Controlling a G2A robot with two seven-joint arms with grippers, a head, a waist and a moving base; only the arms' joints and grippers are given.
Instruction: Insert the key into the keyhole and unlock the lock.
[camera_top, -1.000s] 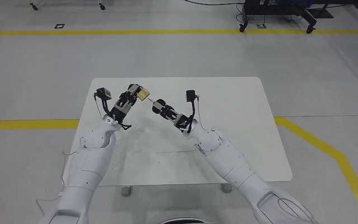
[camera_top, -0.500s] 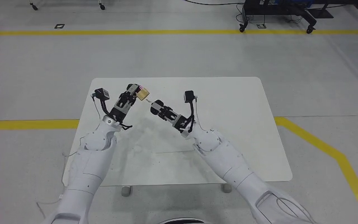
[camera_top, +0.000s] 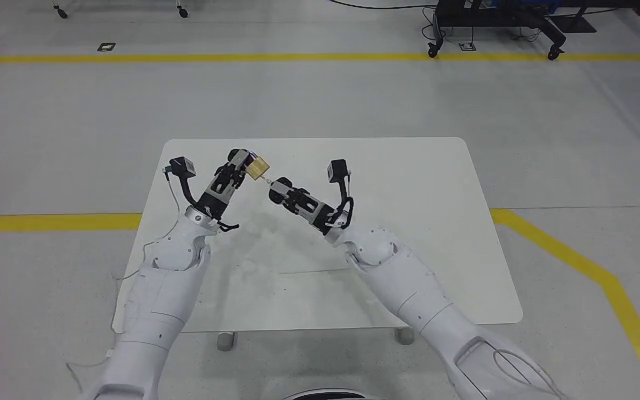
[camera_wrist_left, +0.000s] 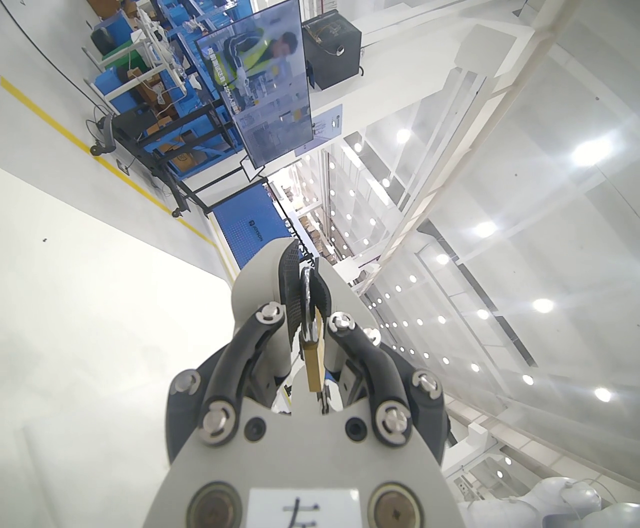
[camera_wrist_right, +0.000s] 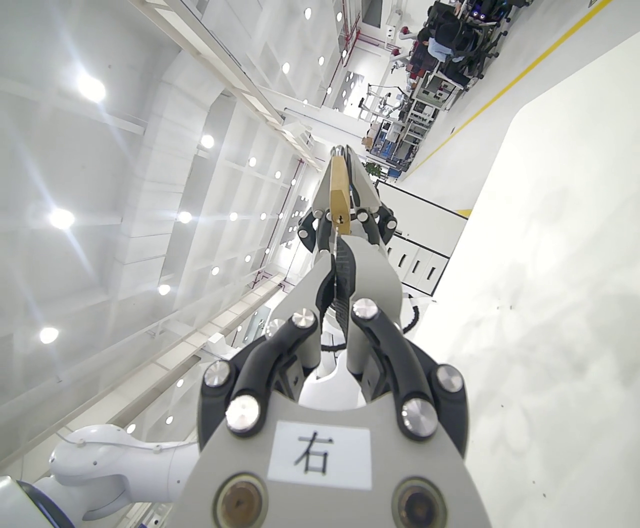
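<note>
The right pincer (camera_wrist_right: 340, 252) is clamped on the thin silver metal key (camera_wrist_right: 338, 233), whose tip meets the keyhole (camera_wrist_right: 340, 218) in the end face of the rectangular brass padlock (camera_wrist_right: 338, 192); the depth of entry cannot be told. Beyond it, the left pincer (camera_wrist_left: 306, 280) is closed on the padlock's steel shackle (camera_wrist_left: 306, 300), holding the padlock above the white rounded worktop (camera_top: 420, 250).

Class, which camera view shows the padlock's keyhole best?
The right wrist view: the keyhole faces that camera. The left wrist view shows the padlock side-on in the left hand; the top view, its small brass body.
</note>
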